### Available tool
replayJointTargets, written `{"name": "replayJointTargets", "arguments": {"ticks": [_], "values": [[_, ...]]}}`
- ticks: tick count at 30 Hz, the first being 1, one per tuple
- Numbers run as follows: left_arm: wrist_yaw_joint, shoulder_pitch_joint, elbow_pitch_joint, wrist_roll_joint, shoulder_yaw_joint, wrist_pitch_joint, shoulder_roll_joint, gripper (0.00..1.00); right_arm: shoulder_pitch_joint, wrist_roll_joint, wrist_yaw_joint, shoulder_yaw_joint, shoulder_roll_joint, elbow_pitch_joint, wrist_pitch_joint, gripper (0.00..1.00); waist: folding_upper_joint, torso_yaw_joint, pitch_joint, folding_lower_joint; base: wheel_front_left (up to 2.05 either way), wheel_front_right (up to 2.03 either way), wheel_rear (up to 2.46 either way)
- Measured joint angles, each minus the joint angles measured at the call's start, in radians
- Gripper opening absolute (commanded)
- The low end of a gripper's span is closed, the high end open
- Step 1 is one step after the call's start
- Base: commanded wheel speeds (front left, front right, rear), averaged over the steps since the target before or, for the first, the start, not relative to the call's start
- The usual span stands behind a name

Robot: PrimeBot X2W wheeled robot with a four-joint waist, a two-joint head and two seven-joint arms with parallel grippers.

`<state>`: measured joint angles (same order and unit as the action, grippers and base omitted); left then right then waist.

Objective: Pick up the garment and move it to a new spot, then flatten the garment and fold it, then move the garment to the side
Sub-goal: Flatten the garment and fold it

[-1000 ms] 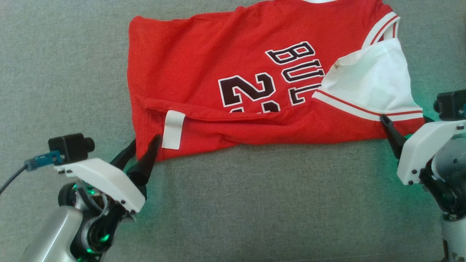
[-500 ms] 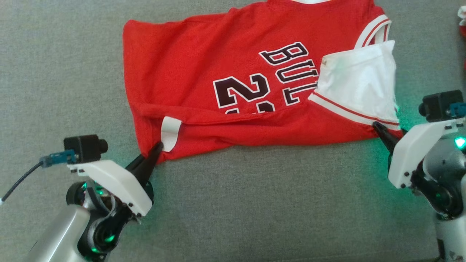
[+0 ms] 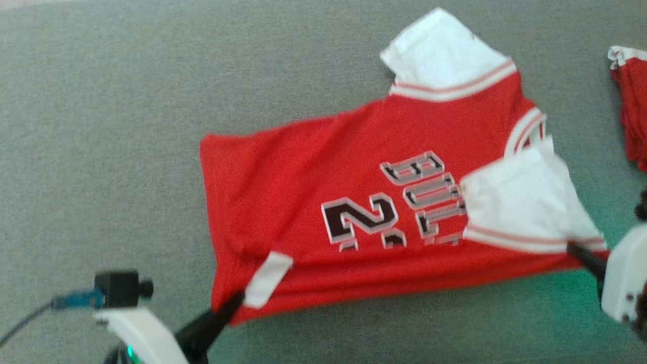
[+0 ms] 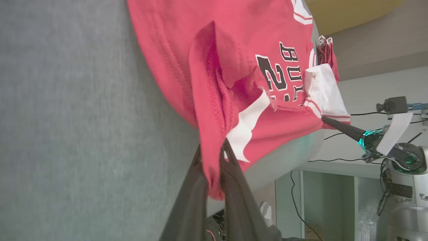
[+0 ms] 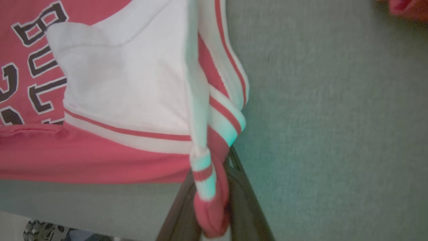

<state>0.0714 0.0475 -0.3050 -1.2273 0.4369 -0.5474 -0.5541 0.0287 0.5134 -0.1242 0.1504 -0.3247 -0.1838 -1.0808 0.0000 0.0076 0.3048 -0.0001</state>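
The garment is a red jersey with white sleeves and black lettering, lying partly folded on the grey surface. My left gripper is shut on its near left hem corner, beside a white label; in the left wrist view red cloth is pinched between the dark fingers. My right gripper is shut on the near right corner at the striped sleeve trim; in the right wrist view the trim runs down between the fingers.
Grey fabric surface spreads to the left and far side. Another red and white garment lies at the right edge. In the left wrist view the surface's edge, cables and a shelf show beyond it.
The camera has tilted, so the whole picture sits lower and the far sleeve shows. The left gripper has closed on the hem corner since one second ago. Both grippers now have hold of the near edge.
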Motion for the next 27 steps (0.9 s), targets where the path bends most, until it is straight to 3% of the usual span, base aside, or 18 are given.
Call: {"name": "replayJointTargets", "arguments": {"ticks": [3, 4, 5, 6, 7, 8, 12, 16, 21, 23, 27], "values": [[0.004, 0.101, -0.048, -0.018, -0.01, 0.014, -0.008, 0.0, -0.09, 0.031, 0.0, 0.014, -0.006, -0.046, -0.037, 0.0, 0.0, 0.009, -0.01, 0.0, 0.0, 0.0, 0.0], [0.005, 0.124, -0.05, -0.018, -0.009, 0.022, -0.007, 0.0, -0.109, 0.031, 0.0, 0.016, -0.006, -0.057, -0.037, 0.41, 0.0, 0.012, -0.009, 0.0, 0.0, 0.0, 0.0], [0.01, 0.139, -0.047, -0.014, -0.009, 0.036, -0.005, 0.0, -0.123, 0.031, 0.0, 0.015, -0.006, -0.065, -0.036, 1.0, 0.0, 0.015, -0.008, 0.0, 0.0, 0.0, 0.0], [0.017, 0.145, -0.037, -0.003, -0.008, 0.056, 0.001, 0.2, -0.132, 0.031, 0.0, 0.012, -0.006, -0.07, -0.035, 1.0, 0.0, 0.017, -0.006, 0.0, 0.0, 0.0, 0.0], [0.017, 0.141, -0.023, 0.018, -0.006, 0.07, 0.003, 0.75, -0.139, 0.027, 0.0, 0.009, -0.005, -0.072, -0.028, 1.0, 0.0, 0.02, -0.004, 0.0001, 0.0, 0.0, 0.0], [0.018, 0.138, -0.009, 0.038, -0.004, 0.083, 0.006, 1.0, -0.144, 0.019, 0.0, 0.006, -0.005, -0.074, -0.016, 1.0, 0.0, 0.022, -0.003, 0.0001, 0.0, 0.0, 0.0], [0.031, 0.123, 0.034, 0.092, 0.011, 0.119, 0.026, 1.0, -0.149, 0.014, 0.0, -0.003, -0.018, -0.115, 0.013, 1.0, 0.0, 0.027, 0.002, 0.0001, 0.0, 0.0, 0.0], [0.041, 0.117, 0.043, 0.11, -0.04, 0.159, 0.01, 1.0, -0.108, 0.025, 0.0, 0.039, -0.052, -0.197, 0.026, 1.0, 0.0, 0.024, 0.022, 0.0, 0.0, 0.0, 0.0], [0.051, -0.034, 0.052, 0.173, -0.108, 0.197, -0.019, 1.0, 0.175, -0.018, 0.0, -0.002, -0.081, -0.218, 0.049, 1.0, 0.0, 0.042, 0.08, 0.0002, 0.0, 0.0, 0.0], [0.047, -0.222, 0.097, 0.218, -0.077, 0.196, 0.015, 1.0, 0.407, -0.095, 0.0, -0.076, -0.088, -0.115, 0.067, 1.0, 0.0, 0.068, 0.127, 0.0004, 0.0, 0.0, 0.0], [0.005, -0.436, 0.208, 0.271, 0.026, 0.179, 0.12, 1.0, 0.607, -0.217, 0.0, -0.147, -0.087, 0.088, 0.123, 1.0, 0.0, 0.126, 0.181, 0.0006, 0.0, 0.0, 0.0]]}}
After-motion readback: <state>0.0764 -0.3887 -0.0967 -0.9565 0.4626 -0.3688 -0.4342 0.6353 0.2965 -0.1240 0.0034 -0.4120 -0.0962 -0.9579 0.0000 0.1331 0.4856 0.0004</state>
